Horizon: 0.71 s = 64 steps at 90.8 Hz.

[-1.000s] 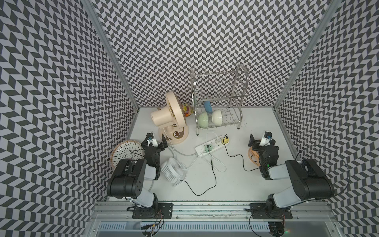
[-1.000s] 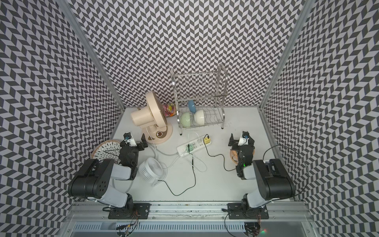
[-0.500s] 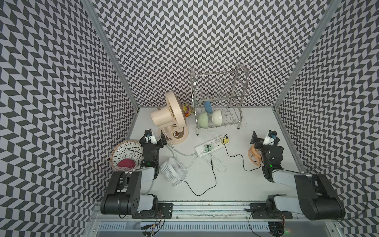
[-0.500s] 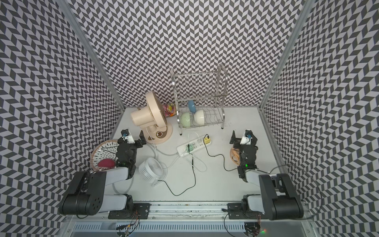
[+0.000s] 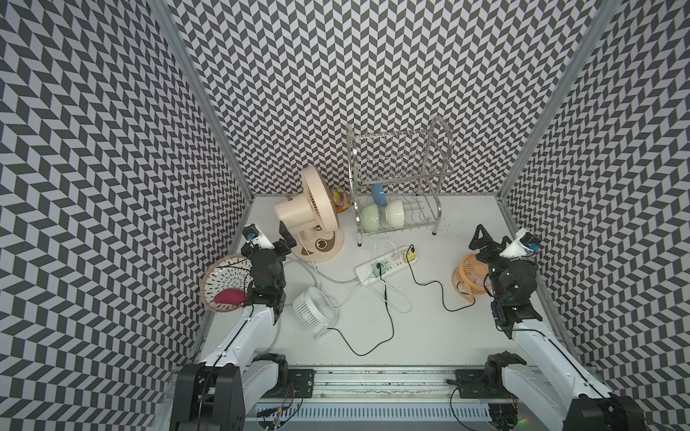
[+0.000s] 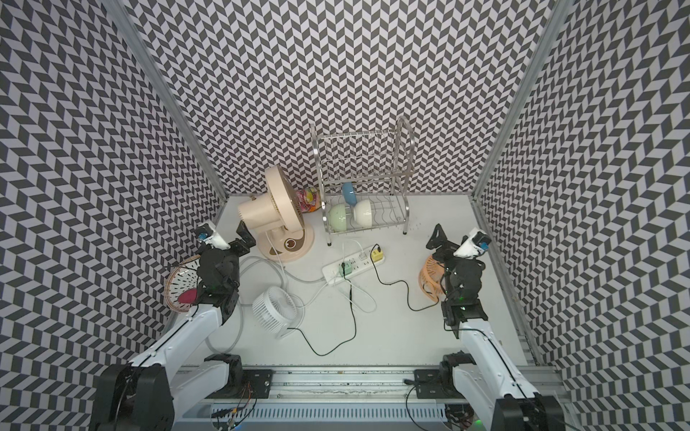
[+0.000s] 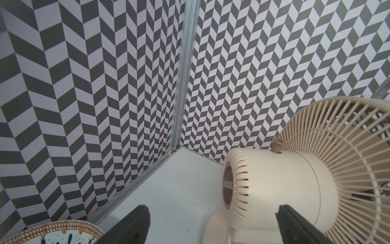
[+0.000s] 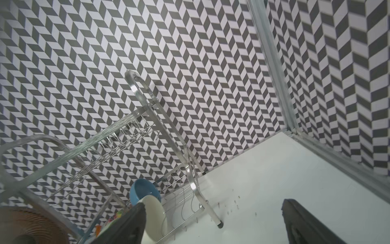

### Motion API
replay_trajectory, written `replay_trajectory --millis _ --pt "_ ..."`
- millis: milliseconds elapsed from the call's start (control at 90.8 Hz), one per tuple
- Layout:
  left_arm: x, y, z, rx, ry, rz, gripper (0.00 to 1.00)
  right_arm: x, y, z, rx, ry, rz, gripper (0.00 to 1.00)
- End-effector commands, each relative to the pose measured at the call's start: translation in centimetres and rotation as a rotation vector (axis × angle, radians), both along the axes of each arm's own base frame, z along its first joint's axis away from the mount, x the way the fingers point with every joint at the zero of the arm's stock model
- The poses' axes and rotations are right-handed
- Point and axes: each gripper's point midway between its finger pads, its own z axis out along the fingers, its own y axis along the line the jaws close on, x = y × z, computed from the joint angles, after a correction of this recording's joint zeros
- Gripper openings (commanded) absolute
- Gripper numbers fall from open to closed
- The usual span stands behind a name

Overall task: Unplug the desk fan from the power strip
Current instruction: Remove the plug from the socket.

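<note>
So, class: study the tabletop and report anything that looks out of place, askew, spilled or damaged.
Nothing looks spilled or broken. A black cord and a white cord loop and cross loosely in front of the power strip, and the small white fan sits tilted.

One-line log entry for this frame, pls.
left gripper: open, empty, beside beige desk fan | right gripper: open, empty, near orange fan | power strip: plugs seated | unplug: not done

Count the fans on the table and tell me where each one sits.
3: a beige fan at the back left, a white fan nearer the front, an orange fan at the right edge. None looks hidden.
</note>
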Motion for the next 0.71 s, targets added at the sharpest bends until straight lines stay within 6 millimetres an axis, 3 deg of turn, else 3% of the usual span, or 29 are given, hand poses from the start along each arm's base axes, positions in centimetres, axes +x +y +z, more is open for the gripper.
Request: replay_trajectory --millis 0,154,275,386,562,694 --pt "0.0 -1.9 0.0 -0.045 0.035 -0.108 1.0 -0.2 4.3 -2.9 0.176 0.152 0.236 0.99" --pt "-1.2 -5.6 2.8 -0.044 -0.042 -0.322 1.0 -1.3 9.1 -5.1 0.22 0.321 0.428 0.93" --pt "-1.9 -8.9 3.4 -0.029 -0.018 -0.423 1.0 -3.0 12.9 -5.6 0.218 0.384 0.523 0.9" --pt "-2.8 -13.3 3.5 0.018 0.01 -0.546 1.0 -4.7 15.6 -5.6 0.249 0.396 0.588 0.89" --pt "-3.4 -20.6 1.7 0.089 0.133 -0.752 1.0 -6.5 19.2 -7.0 0.315 0.465 0.666 0.87" --pt "-4.0 -25.0 -0.5 0.129 0.249 -0.862 1.0 -6.8 21.1 -8.7 0.359 0.55 0.693 0.77"
